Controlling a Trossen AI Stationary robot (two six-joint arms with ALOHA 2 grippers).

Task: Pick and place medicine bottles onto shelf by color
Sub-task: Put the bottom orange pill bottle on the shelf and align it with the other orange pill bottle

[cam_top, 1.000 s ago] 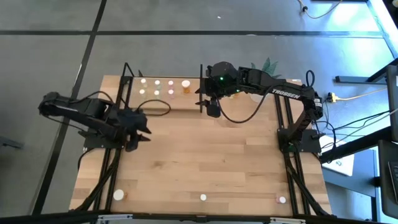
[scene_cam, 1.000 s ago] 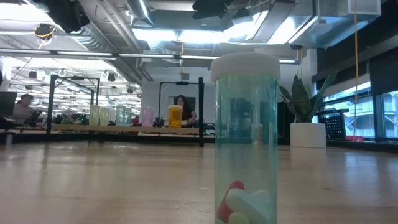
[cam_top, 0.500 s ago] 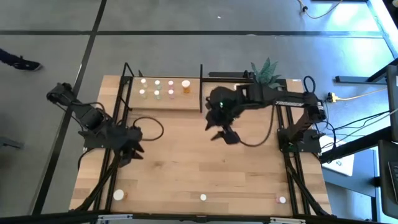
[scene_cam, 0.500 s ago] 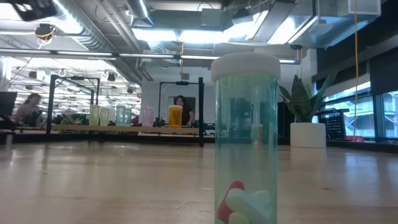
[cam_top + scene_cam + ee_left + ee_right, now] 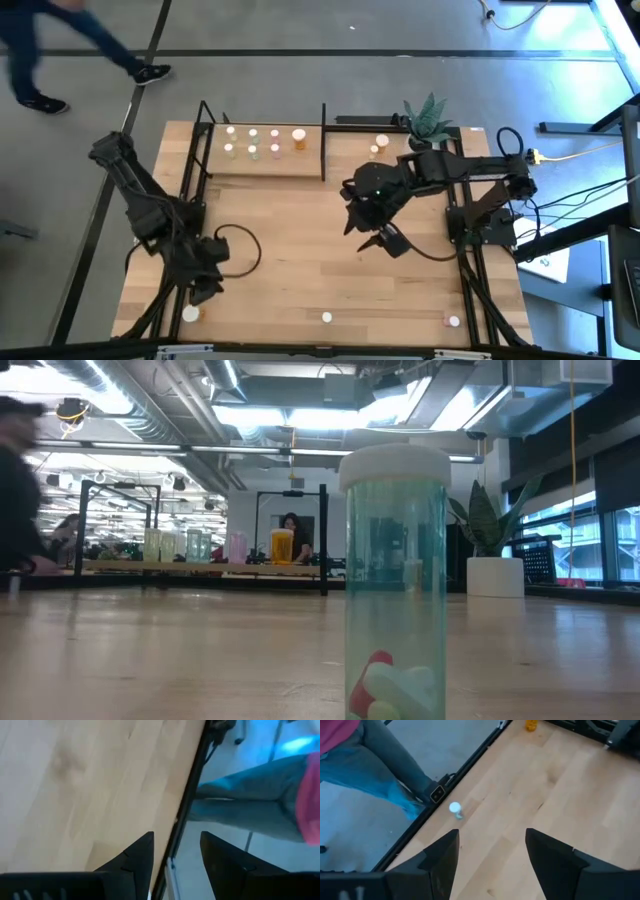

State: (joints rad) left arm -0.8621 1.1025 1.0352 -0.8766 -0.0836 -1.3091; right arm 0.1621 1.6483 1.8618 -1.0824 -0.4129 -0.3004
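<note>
Both arms look mid-fetch rn, nothing carried. The left claw point(image 5: 205, 290) hangs low over the near-left corner of the pale wooden bench point(image 5: 300, 250), fingers apart w/ nothing between them, just beside a small orange white-capped bottle point(image 5: 190, 314). The right claw point(image 5: 385, 242) is out over mid-bench, fingers spread wide, empty too.

The light-wood shelf w/ thin black frame point(image 5: 262, 165) at the far edge already has a group of tiny bottles point(image 5: 252, 142) on it, sorted by colour afaict. Strays along the near edge: a white-capped one w/ a clear greenish body point(image 5: 327, 317) in the middle, and a pinkish one point(image 5: 453, 321) at the near-right corner. Two more point(image 5: 379, 145) sit by the green potted plant point(image 5: 428, 115), colours hard to call.

Next imo: left drops onto the orange bottle, squeezes, hauls it to the shelf's orange spot. Right probably goes for the middle bottle.
</note>
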